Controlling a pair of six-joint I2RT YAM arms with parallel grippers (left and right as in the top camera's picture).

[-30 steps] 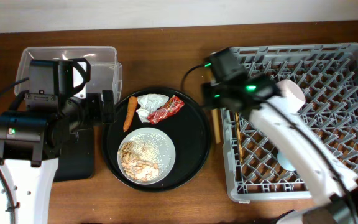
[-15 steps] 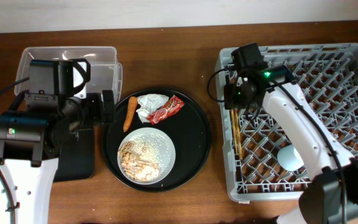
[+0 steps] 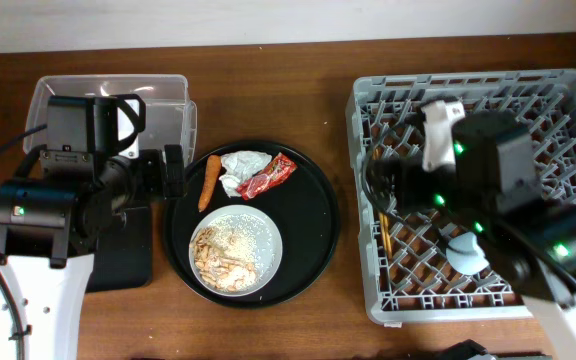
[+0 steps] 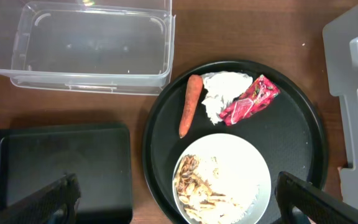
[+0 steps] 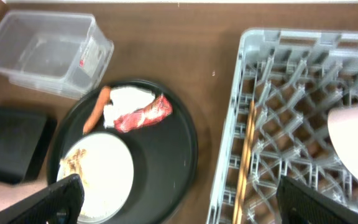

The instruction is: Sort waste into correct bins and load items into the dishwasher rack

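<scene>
The dishwasher rack (image 3: 568, 90) fills the right side. A pair of chopsticks (image 3: 383, 225) lies along its left columns, also visible in the right wrist view as chopsticks (image 5: 247, 155). A light-blue cup (image 3: 465, 252) sits in the rack, and a white bowl (image 5: 356, 143) rests further back. My right gripper (image 5: 185, 208) hangs open high above the rack's left edge, holding nothing. The speckled plate (image 3: 253, 240) carries food scraps (image 3: 218, 260). Beside it are a carrot (image 3: 207, 183), a napkin (image 3: 243, 170) and a red wrapper (image 3: 268, 176). My left gripper (image 4: 179, 205) is open on the left.
A large round black tray (image 3: 308, 215) holds the plate and the waste. The clear tub (image 3: 108, 95) stands at the back left, with the flat black tray (image 3: 128, 250) in front of it, partly under my left arm. Bare wood separates the round tray from the rack.
My right gripper opened and left the chopsticks lying in the rack. That arm then drew back to the right and upward over the rack. The left arm stayed still.
</scene>
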